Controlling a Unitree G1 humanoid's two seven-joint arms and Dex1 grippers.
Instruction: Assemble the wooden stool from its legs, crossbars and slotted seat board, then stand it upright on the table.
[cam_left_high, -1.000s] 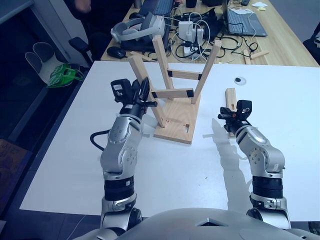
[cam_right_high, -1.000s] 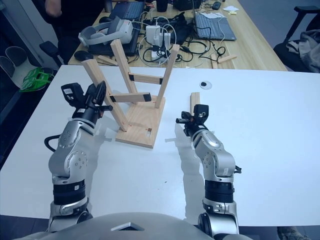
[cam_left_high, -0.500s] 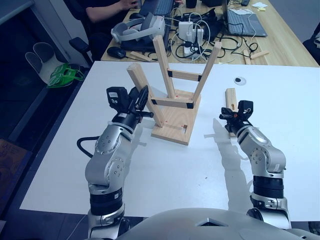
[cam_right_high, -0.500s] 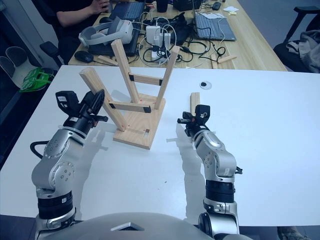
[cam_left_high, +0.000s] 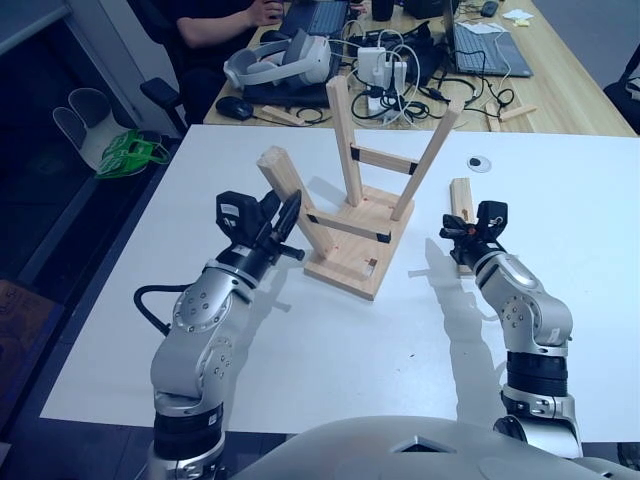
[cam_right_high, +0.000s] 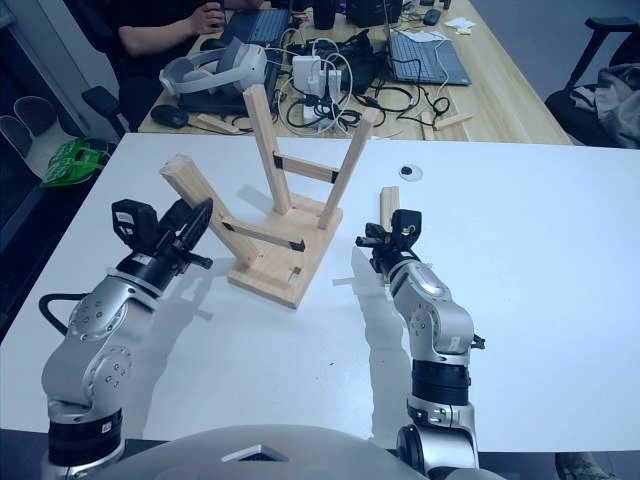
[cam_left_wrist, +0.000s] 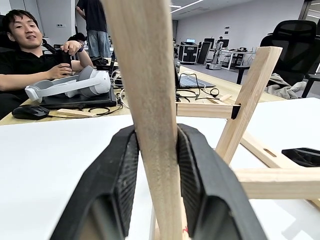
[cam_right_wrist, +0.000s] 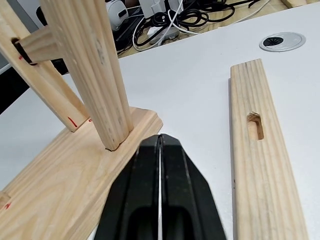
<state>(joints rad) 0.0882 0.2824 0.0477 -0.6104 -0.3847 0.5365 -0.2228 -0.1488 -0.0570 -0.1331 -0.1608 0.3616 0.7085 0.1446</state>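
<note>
The part-built stool stands upside down on the white table, its slotted seat board (cam_left_high: 352, 268) underneath and three legs pointing up. One crossbar joins two legs; another is fixed to the left leg only. My left gripper (cam_left_high: 283, 222) is shut on the slanting left leg (cam_left_high: 284, 178), about halfway up it. In the left wrist view that leg (cam_left_wrist: 148, 90) runs between the two black fingers (cam_left_wrist: 116, 185). A loose leg (cam_left_high: 461, 198) with a slot lies flat on the table right of the stool. My right gripper (cam_left_high: 468, 232) is shut and empty, low over the table beside that loose leg (cam_right_wrist: 260, 150).
A round cable grommet (cam_left_high: 481, 161) sits in the table behind the loose leg. Behind the table stands a wooden desk (cam_left_high: 560, 85) with laptops, a headset and cables. The table's left edge (cam_left_high: 130, 230) is close to my left arm.
My left gripper has drawn back toward me, still shut on the leg. The stool has pivoted with it, its legs swinging to the right. The right arm has not moved.
</note>
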